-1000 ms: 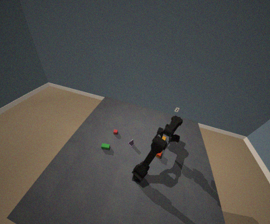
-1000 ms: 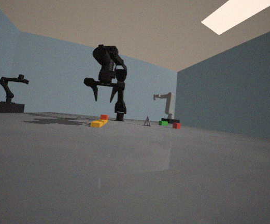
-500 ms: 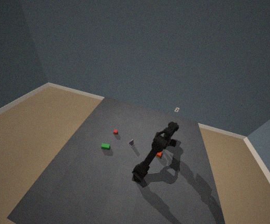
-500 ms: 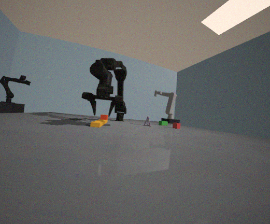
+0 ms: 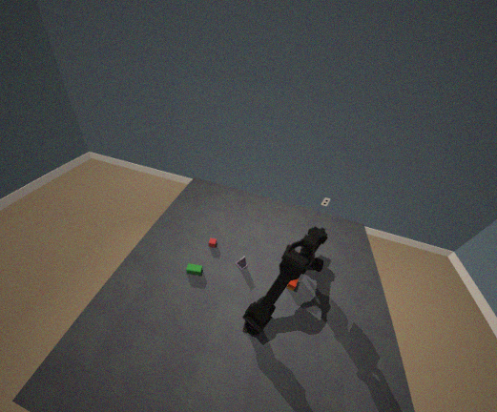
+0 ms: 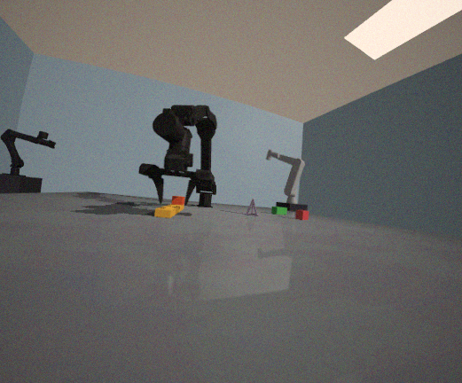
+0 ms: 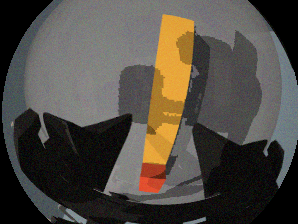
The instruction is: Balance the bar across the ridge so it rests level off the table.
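Reading the top view from left to right, with the ridge as the centre of my clock, I see a green rectangular block (image 5: 194,269) (image 6: 279,210) at nine o'clock, well in from the left edge of the dark grey table (image 5: 164,334) (image 6: 241,319). The small red cube (image 5: 213,242) (image 6: 302,214) sits at ten. The ridge, a slim purplish triangular frame (image 5: 237,262) (image 6: 253,201), stands upright with nothing across it. Open tabletop separates it from the yellow bar (image 6: 166,212) (image 7: 171,85), which lies low on the table around four o'clock, an orange-red block (image 5: 293,284) (image 6: 178,200) (image 7: 152,178) at one end. Over that bar hangs the black gripper (image 5: 313,263) (image 6: 174,204) (image 7: 164,123), its fingers spread apart on either side, holding nothing. The jointed black arm (image 5: 279,286) (image 6: 206,152) carries it. At two o'clock, a pale wall outlet (image 5: 325,201) shows dark openings; I can read no writing on it.
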Available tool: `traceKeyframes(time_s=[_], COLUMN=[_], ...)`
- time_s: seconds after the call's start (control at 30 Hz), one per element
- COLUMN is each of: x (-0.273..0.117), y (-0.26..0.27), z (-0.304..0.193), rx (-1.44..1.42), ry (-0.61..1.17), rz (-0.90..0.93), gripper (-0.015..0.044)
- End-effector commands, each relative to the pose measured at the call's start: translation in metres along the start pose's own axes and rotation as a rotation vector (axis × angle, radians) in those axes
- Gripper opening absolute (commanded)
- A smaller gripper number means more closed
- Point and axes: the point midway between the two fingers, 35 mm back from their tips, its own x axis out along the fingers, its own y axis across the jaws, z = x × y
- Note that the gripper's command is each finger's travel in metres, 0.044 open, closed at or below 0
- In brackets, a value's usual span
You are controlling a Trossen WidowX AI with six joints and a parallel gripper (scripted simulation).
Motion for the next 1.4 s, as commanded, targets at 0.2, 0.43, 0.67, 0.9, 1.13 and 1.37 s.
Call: traceKeyframes(time_s=[0.2,0.43,0.67,0.9,1.13,1.37], x=[0.015,0.015,0.014,0.014,0.013,-0.004], y=[0.0,0.0,0.0,0.0,0.0,-0.001], z=[-0.002,-0.002,-0.002,-0.002,-0.001,0.002], rx=[0.005,0.005,0.0,0.0,0.0,0.001], ry=[0.008,0.008,0.007,0.007,0.007,0.007], rz=[-0.003,-0.003,0.002,0.002,0.002,0.001], gripper=[0.0315,0.0315,0.0289,0.0144,0.0058,0.0])
